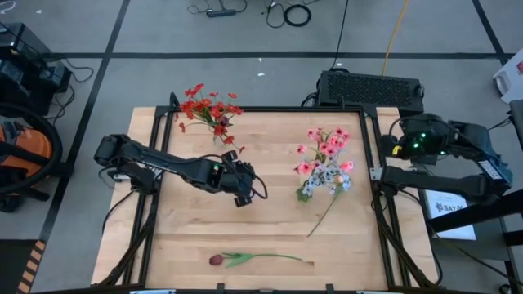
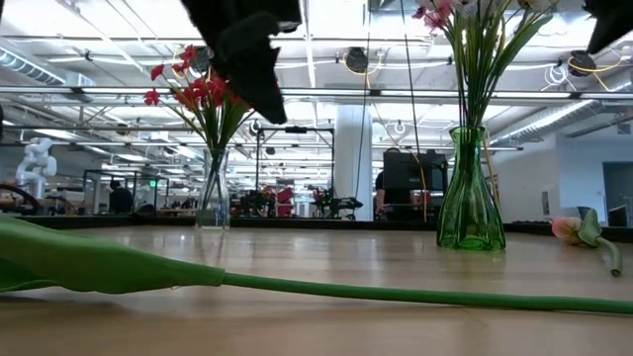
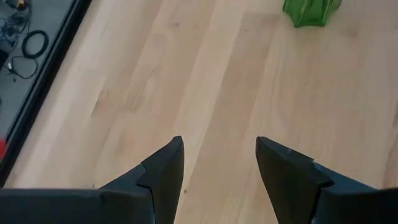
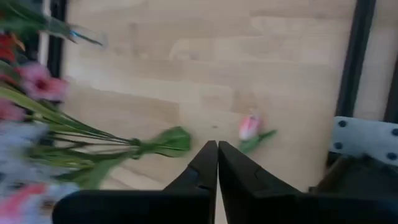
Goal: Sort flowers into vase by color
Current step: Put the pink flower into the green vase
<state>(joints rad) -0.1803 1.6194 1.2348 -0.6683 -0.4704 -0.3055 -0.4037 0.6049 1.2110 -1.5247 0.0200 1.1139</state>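
Overhead, the wooden table carries two vases of artificial flowers; a clear glass vase toward the far left holds the bright red flowers, and a green glass vase toward the right holds the pink blossoms together with a pale grey-blue bunch; both vases stand upright in the low view. A dark red tulip lies flat near the front edge of the table, its green stem running to the right, well apart from both vases; in the low view that stem and a leaf stretch across the foreground. A small pink bud with a green leaf lies loose on the wood near the table's right edge, seen in the right wrist view and at the far right of the low view.

The left gripper hangs above the middle of the table, between the two vases, its fingers about half open over bare wood and holding nothing. The right gripper sits at the table's right side, beyond the green vase; its fingers are pressed together with nothing between them, pointing toward the pink bud without touching it.
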